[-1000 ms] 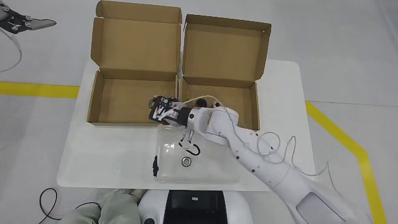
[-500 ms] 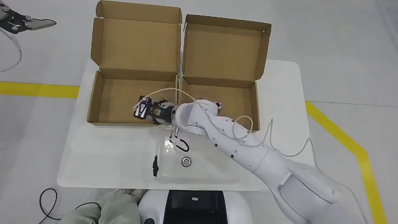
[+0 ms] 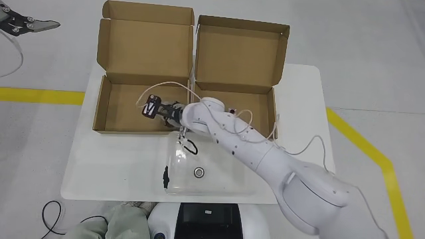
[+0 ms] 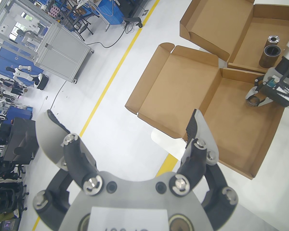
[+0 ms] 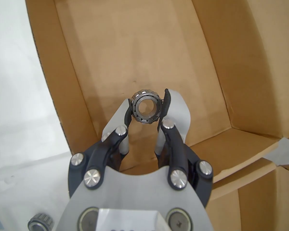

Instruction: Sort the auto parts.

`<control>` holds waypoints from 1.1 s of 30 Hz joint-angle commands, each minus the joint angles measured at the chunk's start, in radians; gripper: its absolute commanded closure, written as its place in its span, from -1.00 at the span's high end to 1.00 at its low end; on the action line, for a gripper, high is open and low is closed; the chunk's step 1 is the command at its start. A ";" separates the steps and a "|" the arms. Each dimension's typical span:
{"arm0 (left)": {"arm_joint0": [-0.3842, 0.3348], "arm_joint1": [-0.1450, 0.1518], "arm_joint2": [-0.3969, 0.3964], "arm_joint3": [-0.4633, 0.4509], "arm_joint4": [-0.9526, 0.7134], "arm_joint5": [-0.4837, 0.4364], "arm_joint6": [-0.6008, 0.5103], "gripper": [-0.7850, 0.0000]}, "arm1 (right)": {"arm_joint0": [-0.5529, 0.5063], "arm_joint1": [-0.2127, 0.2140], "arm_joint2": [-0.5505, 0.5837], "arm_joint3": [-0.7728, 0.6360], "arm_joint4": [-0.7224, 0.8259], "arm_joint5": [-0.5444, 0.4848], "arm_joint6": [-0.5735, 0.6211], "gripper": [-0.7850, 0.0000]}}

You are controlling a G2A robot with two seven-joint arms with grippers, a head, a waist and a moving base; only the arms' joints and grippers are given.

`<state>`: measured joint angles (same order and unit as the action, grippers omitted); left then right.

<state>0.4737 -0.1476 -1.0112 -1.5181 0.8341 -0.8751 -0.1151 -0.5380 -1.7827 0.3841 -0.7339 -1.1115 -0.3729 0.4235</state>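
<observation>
My right gripper [image 5: 146, 108] is shut on a small steel roller bearing [image 5: 144, 111], held well above the floor of the left cardboard box [image 3: 123, 109]. In the top view the right gripper [image 3: 151, 106] sits near that box's middle. The left wrist view shows the right gripper [image 4: 256, 97] with the bearing [image 4: 252, 101] over the brown floor. My left gripper [image 4: 121, 123] is open and holds nothing, raised over the floor beyond the table's left side. A second bearing [image 5: 41, 221] lies in the clear tray [image 3: 226, 182].
The right cardboard box [image 3: 262, 109] holds two upright metal cylinders [image 4: 271, 55]. Both boxes have their lids folded back. The clear tray at the table's front also holds a black piece [image 3: 165, 176].
My right gripper has carried the bearing leftward from the tray's far edge over the left box. The left gripper has stayed still.
</observation>
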 commanded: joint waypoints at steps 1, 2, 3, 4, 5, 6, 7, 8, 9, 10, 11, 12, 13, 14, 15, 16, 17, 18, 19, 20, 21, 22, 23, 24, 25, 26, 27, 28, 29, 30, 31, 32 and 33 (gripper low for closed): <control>0.000 0.000 0.000 0.000 0.000 0.000 0.000 1.00 | 0.007 -0.012 -0.002 0.023 -0.001 0.001 -0.001 -0.83; 0.000 0.000 0.000 0.000 0.000 0.000 0.000 1.00 | 0.011 -0.018 -0.003 0.035 -0.002 0.002 -0.003 -0.56; 0.000 0.000 0.000 0.000 0.000 0.000 0.000 1.00 | 0.014 -0.024 -0.003 0.048 -0.002 0.000 -0.005 -0.42; 0.000 0.000 0.000 0.000 0.000 0.000 0.000 1.00 | 0.017 -0.029 -0.003 0.059 -0.004 0.000 -0.008 -0.33; 0.000 0.000 0.000 0.000 0.000 0.000 0.000 1.00 | 0.019 -0.035 -0.004 0.068 -0.005 -0.002 -0.011 -0.26; 0.000 0.000 0.000 0.000 0.000 0.000 0.000 1.00 | 0.021 -0.040 -0.004 0.075 -0.005 -0.002 -0.014 -0.20; 0.000 0.000 0.000 0.000 0.000 0.000 0.000 1.00 | 0.023 -0.045 -0.004 0.083 -0.006 -0.003 -0.016 -0.13; 0.000 0.000 0.000 0.000 0.000 0.000 0.000 1.00 | 0.026 -0.050 -0.004 0.089 -0.008 -0.003 -0.017 -0.11; 0.000 0.000 0.000 0.000 0.000 0.000 0.000 1.00 | 0.028 -0.054 -0.004 0.095 -0.011 -0.003 -0.019 -0.08; 0.000 0.000 0.000 0.000 0.000 0.000 0.000 1.00 | 0.031 -0.057 -0.003 0.100 -0.014 -0.004 -0.023 -0.07; 0.000 0.000 0.000 0.000 0.000 0.000 0.000 1.00 | 0.033 -0.060 0.000 0.104 -0.015 -0.004 -0.029 -0.07; 0.000 0.000 0.000 0.000 0.000 0.000 0.000 1.00 | 0.033 -0.062 0.003 0.106 -0.013 -0.009 -0.039 -0.11; 0.000 0.000 0.000 0.000 0.000 0.000 0.000 1.00 | 0.034 -0.063 0.007 0.108 -0.013 -0.012 -0.053 -0.17; 0.000 0.000 0.000 0.000 0.000 0.000 0.000 1.00 | 0.035 -0.063 0.010 0.107 -0.017 -0.015 -0.064 -0.18; 0.000 0.000 0.000 0.000 0.000 0.000 0.000 1.00 | 0.037 -0.063 0.014 0.102 -0.021 -0.018 -0.076 -0.18; 0.000 0.000 0.000 0.000 0.000 0.000 0.000 1.00 | 0.037 -0.062 0.018 0.093 -0.024 -0.022 -0.090 -0.18; 0.000 0.000 0.000 0.000 0.000 0.000 0.000 1.00 | 0.037 -0.060 0.022 0.082 -0.030 -0.026 -0.101 -0.17; 0.000 0.000 0.000 0.000 0.000 0.000 0.000 1.00 | 0.036 -0.057 0.027 0.068 -0.037 -0.028 -0.112 -0.16; 0.000 0.000 0.000 0.000 0.000 0.000 0.000 1.00 | 0.031 -0.053 0.031 0.050 -0.047 -0.029 -0.120 -0.15; 0.000 0.000 0.000 0.000 0.000 0.000 0.000 1.00 | 0.026 -0.047 0.037 0.029 -0.056 -0.031 -0.125 -0.14; 0.000 0.000 0.000 0.000 0.000 0.000 0.000 1.00 | 0.020 -0.040 0.044 0.005 -0.065 -0.032 -0.128 -0.13; 0.000 0.000 0.000 0.000 0.000 0.000 0.000 1.00 | 0.012 -0.032 0.051 -0.023 -0.078 -0.032 -0.128 -0.13; 0.000 0.000 0.000 0.000 0.000 0.000 0.000 1.00 | 0.002 -0.022 0.058 -0.054 -0.090 -0.034 -0.127 -0.12; 0.000 0.000 0.000 0.000 0.000 0.000 0.000 1.00 | -0.012 -0.012 0.067 -0.089 -0.102 -0.040 -0.125 -0.12; 0.000 0.000 0.000 0.000 0.000 0.000 0.000 1.00 | -0.026 0.000 0.076 -0.128 -0.113 -0.048 -0.118 -0.12; 0.000 0.000 0.000 0.000 0.000 0.000 0.000 1.00 | -0.043 0.012 0.086 -0.172 -0.125 -0.058 -0.111 -0.12; 0.000 0.000 0.000 0.000 0.000 0.000 0.000 1.00 | -0.064 0.026 0.100 -0.218 -0.130 -0.072 -0.110 -0.11; 0.000 0.000 0.000 0.000 0.000 0.000 0.000 1.00 | -0.086 0.040 0.113 -0.263 -0.143 -0.083 -0.101 -0.11; 0.000 0.000 0.000 0.000 0.000 0.000 0.000 1.00 | -0.109 0.055 0.126 -0.312 -0.162 -0.091 -0.086 -0.11; 0.000 0.000 0.000 0.000 0.000 0.000 0.000 1.00 | -0.137 0.070 0.141 -0.367 -0.172 -0.105 -0.079 -0.11; 0.000 0.000 0.000 0.000 0.000 0.000 0.000 1.00 | -0.165 0.086 0.158 -0.418 -0.186 -0.119 -0.068 -0.11; 0.000 0.000 0.000 0.000 0.000 0.000 0.000 1.00 | -0.194 0.101 0.174 -0.471 -0.205 -0.131 -0.052 -0.11; 0.000 0.000 0.000 0.000 0.000 0.000 0.000 1.00 | -0.226 0.117 0.191 -0.525 -0.220 -0.143 -0.036 -0.10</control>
<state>0.4737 -0.1476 -1.0112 -1.5181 0.8341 -0.8751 -0.1151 -0.7342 -1.6796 0.5598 -1.2007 -1.3174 -0.5063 0.3731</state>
